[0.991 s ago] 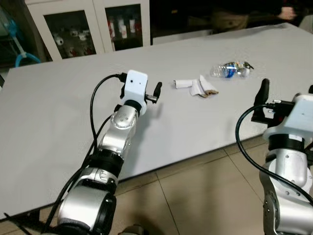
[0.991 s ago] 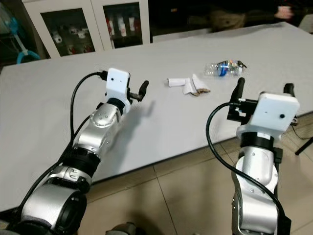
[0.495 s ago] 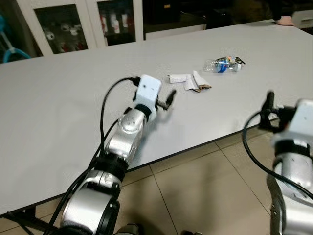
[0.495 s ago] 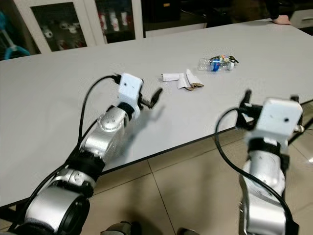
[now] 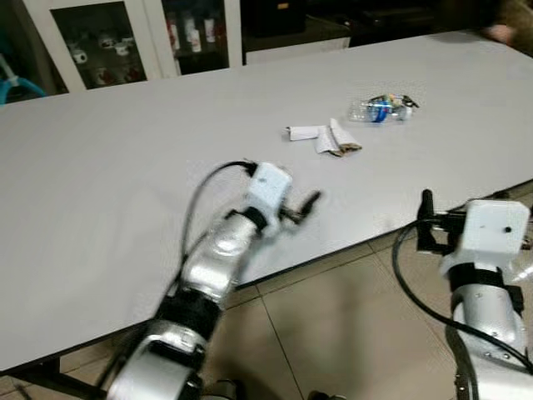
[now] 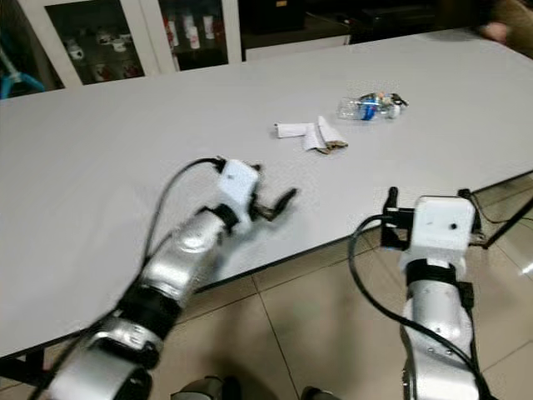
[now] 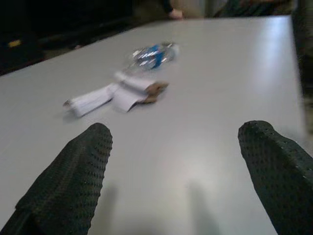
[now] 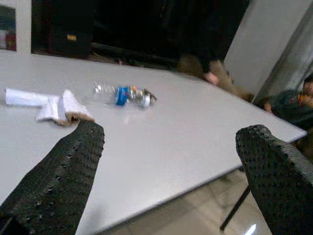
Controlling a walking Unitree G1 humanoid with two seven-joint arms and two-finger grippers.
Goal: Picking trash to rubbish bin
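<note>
Jaws on both grippers stand wide apart, holding nothing. From the head views, the left gripper [image 5: 306, 204] hangs over the worktop [image 5: 125, 167] near its front edge, and the right gripper [image 5: 426, 218] sits just off that edge above the floor tiles [image 5: 333, 317]. Wrist cameras show closer the crumpled paper [image 7: 117, 94] and, near it, a plastic bottle [image 8: 123, 95], both lying around the middle of the worktop.

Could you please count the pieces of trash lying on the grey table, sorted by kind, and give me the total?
Crushed clear plastic bottle with a blue label: 1
Rolled white paper piece: 1
Crumpled white paper with a brown edge: 1
Colourful wrapper with a dark end: 1
Total: 4 pieces on the grey table
</note>
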